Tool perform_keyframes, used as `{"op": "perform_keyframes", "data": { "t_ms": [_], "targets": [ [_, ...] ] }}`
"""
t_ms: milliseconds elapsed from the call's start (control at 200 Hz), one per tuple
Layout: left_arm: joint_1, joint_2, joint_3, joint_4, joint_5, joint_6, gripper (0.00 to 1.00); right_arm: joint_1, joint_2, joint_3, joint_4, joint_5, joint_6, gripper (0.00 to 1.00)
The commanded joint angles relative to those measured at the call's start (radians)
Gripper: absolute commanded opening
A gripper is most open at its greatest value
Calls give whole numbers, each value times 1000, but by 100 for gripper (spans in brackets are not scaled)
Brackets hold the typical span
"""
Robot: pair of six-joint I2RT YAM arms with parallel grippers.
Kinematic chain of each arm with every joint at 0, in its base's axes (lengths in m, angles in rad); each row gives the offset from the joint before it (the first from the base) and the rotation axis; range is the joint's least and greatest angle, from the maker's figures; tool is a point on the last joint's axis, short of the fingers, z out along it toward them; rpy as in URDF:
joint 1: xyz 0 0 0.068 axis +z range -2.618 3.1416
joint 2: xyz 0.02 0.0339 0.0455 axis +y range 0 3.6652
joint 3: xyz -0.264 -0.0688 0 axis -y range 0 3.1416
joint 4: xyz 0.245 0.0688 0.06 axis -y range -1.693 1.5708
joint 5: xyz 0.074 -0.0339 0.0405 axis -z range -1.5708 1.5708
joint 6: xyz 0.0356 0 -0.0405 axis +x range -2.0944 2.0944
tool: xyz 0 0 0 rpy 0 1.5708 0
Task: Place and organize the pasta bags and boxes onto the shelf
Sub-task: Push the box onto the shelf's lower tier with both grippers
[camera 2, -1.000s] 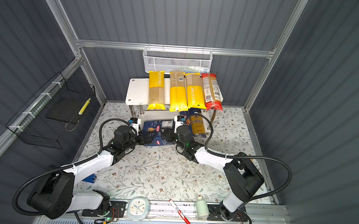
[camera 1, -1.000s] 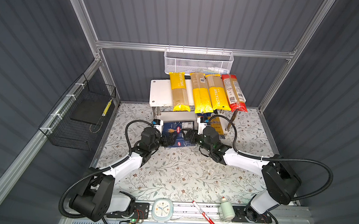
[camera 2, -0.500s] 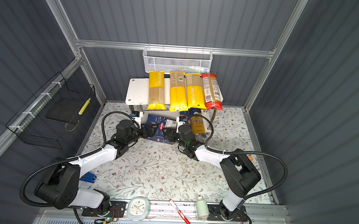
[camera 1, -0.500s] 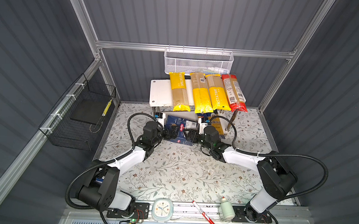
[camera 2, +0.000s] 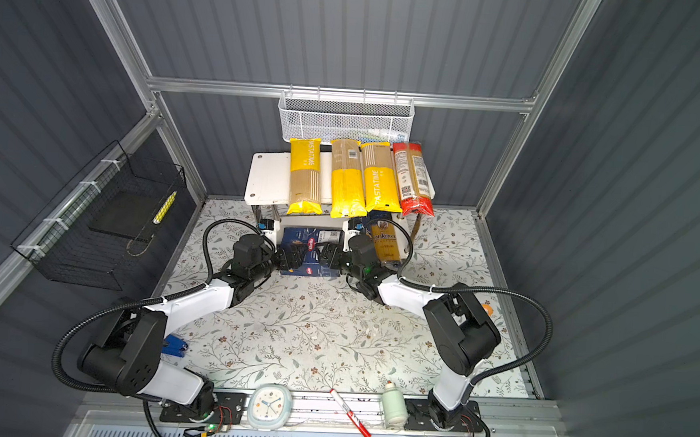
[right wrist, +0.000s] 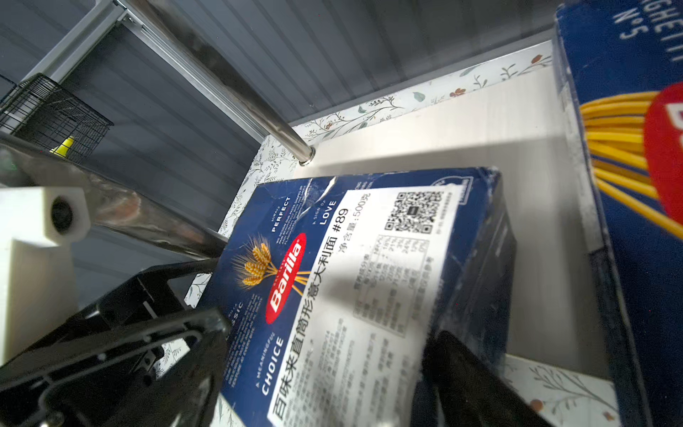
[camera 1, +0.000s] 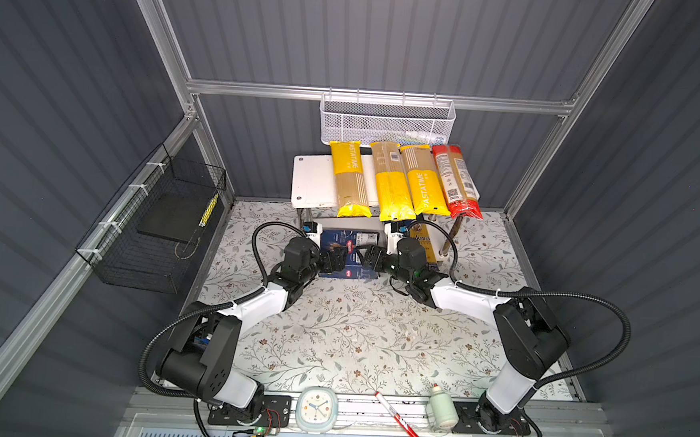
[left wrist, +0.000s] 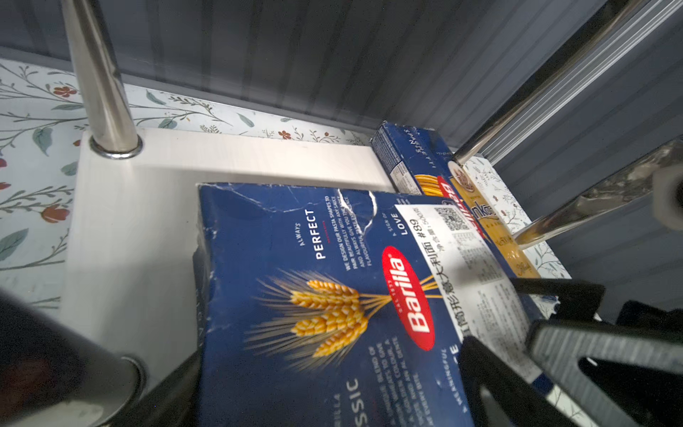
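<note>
Floral-patterned tabletop [camera 1: 333, 331] inside a grey-walled cell, seen from above and from both wrists. At centre, the wide Barilla box [camera 1: 340, 240] lay flat, label up. Its far end was on the lower board [left wrist: 129, 222] of the shelf [camera 1: 313, 180], and its near end projected past the board's front edge. Just beside it on the same board lay the narrow Barilla box [left wrist: 406, 155], and next to that the yellow-and-navy bag [camera 1: 426, 243].

The left gripper [camera 1: 334, 263] sat over the wide box's near-left part with its jaws apart. One finger [left wrist: 488, 380] lay over the printed face and the other was a blur off the box's left edge. Whether they pressed the carton could not be told. The right gripper [camera 1: 366, 257] pointed in from the opposite side, jaws set wide, with the box's near end between its fingers [right wrist: 465, 373]. A firm clamp could not be confirmed.

On the top board, side by side, lay the left yellow bag [camera 1: 348, 178], the middle yellow bag [camera 1: 390, 184], the right yellow bag [camera 1: 421, 182] and the red-and-clear bag [camera 1: 454, 180], their near ends overhanging the front edge. The white mesh basket [camera 1: 387, 122] hung on the back wall and the black wire basket [camera 1: 160, 224] on the left wall. A clock [camera 1: 316, 409], a marker [camera 1: 396, 416] and a small bottle [camera 1: 442, 410] sat on the front rail.
</note>
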Motion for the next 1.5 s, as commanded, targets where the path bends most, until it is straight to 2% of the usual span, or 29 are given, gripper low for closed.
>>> {"op": "perform_keyframes", "data": {
  "t_ms": [0,190,430,835,1005,1206,1496],
  "targets": [
    [-44,9,93,29,60,50,99,17,8,70,82,-137,-4,88],
    [-43,49,158,-38,27,88,99,-1,9,84,41,-129,-3,88],
    [-36,71,160,-57,-5,93,99,-28,0,69,9,-117,4,89],
    [-21,20,166,-162,-131,118,99,-39,-64,39,-81,-80,-52,89],
    [-6,2,157,-164,-119,115,99,-42,-99,5,-103,-42,-72,90],
    [-3,-21,147,-176,-114,109,99,-44,-109,-4,-117,-68,-64,89],
    [-3,-122,103,-252,-90,114,99,-17,-245,-123,-167,-65,-90,89]
  ]
}}
